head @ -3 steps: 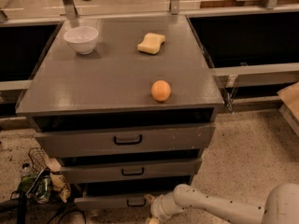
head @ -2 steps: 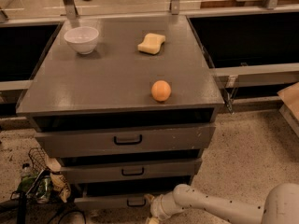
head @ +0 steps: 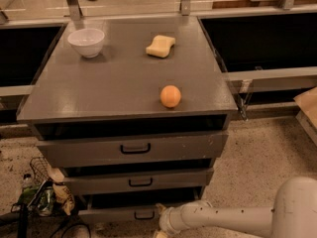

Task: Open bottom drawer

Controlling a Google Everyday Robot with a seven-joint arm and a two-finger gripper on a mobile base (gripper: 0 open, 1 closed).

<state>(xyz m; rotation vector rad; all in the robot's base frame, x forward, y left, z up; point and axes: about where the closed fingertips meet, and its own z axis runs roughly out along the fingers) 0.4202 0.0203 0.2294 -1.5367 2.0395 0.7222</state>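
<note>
The bottom drawer point(head: 111, 215) sits lowest in the cabinet and looks barely pulled out, if at all. The gripper point(head: 159, 230) is low, just right of its handle point(head: 144, 214); whether it grips cannot be told. Most of the pull seems left.

Grey bottom drawer point(head: 109, 214), off-white end effector point(head: 160, 231) beside its black handle point(head: 144, 214); orange fruit point(head: 171, 96), white bowl point(head: 86, 42).

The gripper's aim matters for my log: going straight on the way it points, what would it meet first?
Probably the bottom drawer, close to its black loop handle. The gripper sits at the picture's lower edge, partly cut off, pointing left toward that front. Depth is unclear, so contact cannot be judged.
</note>
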